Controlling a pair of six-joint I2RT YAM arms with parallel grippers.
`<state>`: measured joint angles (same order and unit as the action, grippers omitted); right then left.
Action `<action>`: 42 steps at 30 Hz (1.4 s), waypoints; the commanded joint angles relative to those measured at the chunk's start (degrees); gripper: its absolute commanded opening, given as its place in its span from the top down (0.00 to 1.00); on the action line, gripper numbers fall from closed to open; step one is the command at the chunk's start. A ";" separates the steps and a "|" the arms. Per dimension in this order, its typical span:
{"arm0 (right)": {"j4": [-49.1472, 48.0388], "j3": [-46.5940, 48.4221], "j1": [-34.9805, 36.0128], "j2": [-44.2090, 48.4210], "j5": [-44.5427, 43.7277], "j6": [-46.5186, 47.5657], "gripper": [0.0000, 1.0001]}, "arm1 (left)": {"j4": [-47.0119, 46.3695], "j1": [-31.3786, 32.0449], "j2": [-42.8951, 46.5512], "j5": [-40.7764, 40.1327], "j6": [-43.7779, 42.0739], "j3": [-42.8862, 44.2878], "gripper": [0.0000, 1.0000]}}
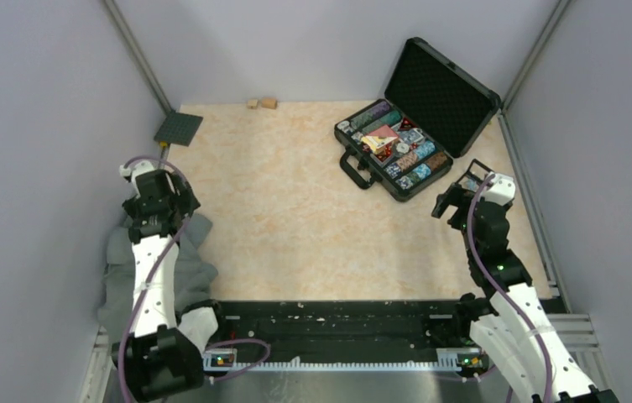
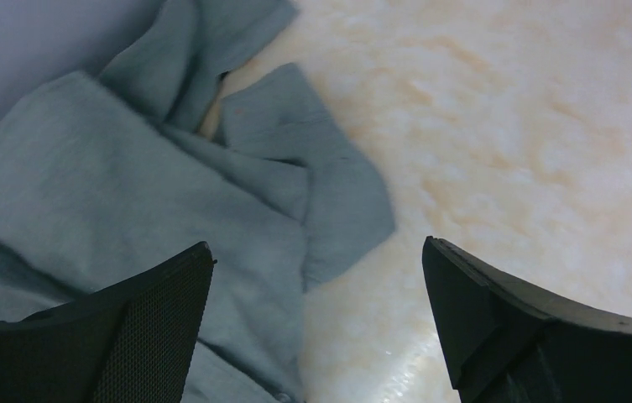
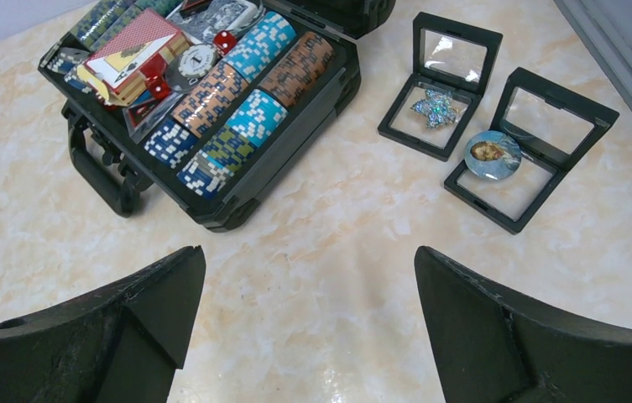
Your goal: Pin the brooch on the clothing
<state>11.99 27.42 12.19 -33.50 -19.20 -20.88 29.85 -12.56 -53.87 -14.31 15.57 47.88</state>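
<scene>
Far apart: crumpled grey short-sleeved shirt (image 2: 127,193) by the left wall (image 1: 27,126), boxed brooches at right.
Both pairs of jaws are spread: left gripper (image 2: 316,252) over the shirt, right gripper (image 3: 308,256) near a glittery star brooch (image 3: 435,109) and round portrait brooch (image 3: 493,154) in black frames (image 3: 480,204) beside the open black chip case (image 3: 295,143); bare marbled tabletop (image 1: 295,218) between.

A marbled beige tabletop (image 1: 295,210) fills the enclosure. It is glossy enough to carry a soft sheen under even, diffuse light. A plain pale grey back wall (image 1: 312,42) stands at 12 o'clock, with matching side walls (image 1: 35,126) at 9 and 3 o'clock. Aluminium posts (image 1: 138,57) rise in the corners at 11 and 1 o'clock. A black rail (image 1: 337,323) crosses the table's edge at 6 o'clock.
</scene>
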 commanded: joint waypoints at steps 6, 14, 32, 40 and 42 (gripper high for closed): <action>-0.86 2.49 -0.52 1.43 0.51 -0.47 0.01 | 0.84 -17.00 -2.54 -7.63 13.65 -2.82 0.02; -0.09 2.42 -0.53 3.08 1.12 -0.54 0.01 | -0.56 -25.92 0.45 -1.35 20.49 -8.99 0.02; 0.21 2.02 -0.52 3.88 1.86 -0.76 0.03 | -8.05 -30.94 -3.80 24.71 19.38 -14.03 1.00; -0.19 1.67 -0.53 3.58 2.88 -0.90 0.04 | -8.31 -10.65 -0.84 27.21 10.59 -6.87 1.00; -0.14 1.86 -0.50 3.12 3.23 -0.73 0.04 | -6.11 -3.80 -1.87 28.56 8.44 -2.69 1.00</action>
<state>13.02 27.42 12.19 -30.11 -17.06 -21.26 23.64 -26.68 -55.68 10.31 30.46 36.91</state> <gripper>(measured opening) 0.965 0.013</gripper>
